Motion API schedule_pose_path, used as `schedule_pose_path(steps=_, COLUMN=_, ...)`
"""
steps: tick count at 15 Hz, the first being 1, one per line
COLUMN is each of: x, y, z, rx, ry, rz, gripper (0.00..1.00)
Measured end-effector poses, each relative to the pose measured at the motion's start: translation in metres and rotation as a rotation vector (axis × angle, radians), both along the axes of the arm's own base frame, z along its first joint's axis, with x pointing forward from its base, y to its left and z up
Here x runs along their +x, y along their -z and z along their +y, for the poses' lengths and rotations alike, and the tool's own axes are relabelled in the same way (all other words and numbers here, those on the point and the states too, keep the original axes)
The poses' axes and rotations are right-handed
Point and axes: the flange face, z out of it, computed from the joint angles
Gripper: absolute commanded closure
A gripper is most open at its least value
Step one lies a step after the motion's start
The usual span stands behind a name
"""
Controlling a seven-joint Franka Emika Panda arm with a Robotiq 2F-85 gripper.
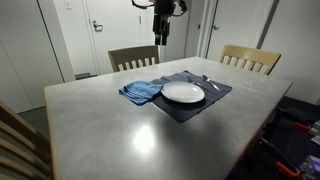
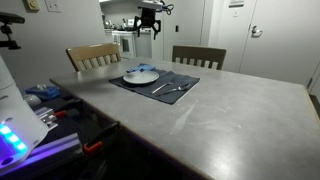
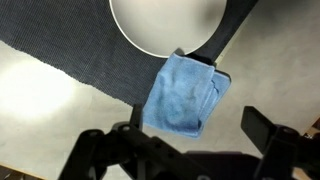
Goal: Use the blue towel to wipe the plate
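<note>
The blue towel (image 3: pixel 185 95) is lying bunched up on the counter (image 3: pixel 40 110). Part of it is resting on the corner of a dark mat (image 3: pixel 70 55), right at the rim of the plate (image 3: pixel 165 25). The white plate is sitting on that mat, just beside the towel. The hand (image 3: pixel 180 138) is hanging in the air over the towel and pointing down. In the wrist view the towel is showing between its two fingers (image 3: pixel 100 155). The fingers are standing wide apart and gripping nothing, and they are not touching the towel. In an exterior view the hand (image 1: pixel 163 35) is hovering well above the far side of the counter, with the arm coming down from the top of the picture. The air between the hand and the towel is open. Some silverware (image 2: pixel 170 88) is lying on the mat, on the other side of the plate from the towel. A darker chair (image 1: pixel 133 57) and a lighter chair (image 1: pixel 250 58) are standing at the far edge of the counter, behind the mat.
</note>
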Motion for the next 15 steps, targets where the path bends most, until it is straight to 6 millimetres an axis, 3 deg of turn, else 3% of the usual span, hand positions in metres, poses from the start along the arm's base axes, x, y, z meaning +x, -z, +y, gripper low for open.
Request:
schedule_pose_path(steps=3, x=0.009, y=0.011, z=0.0, rx=0.007, ry=-0.02, rz=0.017, gripper=0.0)
schedule_pose_path(steps=10, x=0.012, y=0.01, z=0.0, rx=0.007, ry=-0.004, rz=0.016, gripper=0.0)
schedule_pose_path(steps=15, x=0.011, y=0.018, z=0.013, rx=-0.003, ry=0.097, rz=0.0, gripper=0.0)
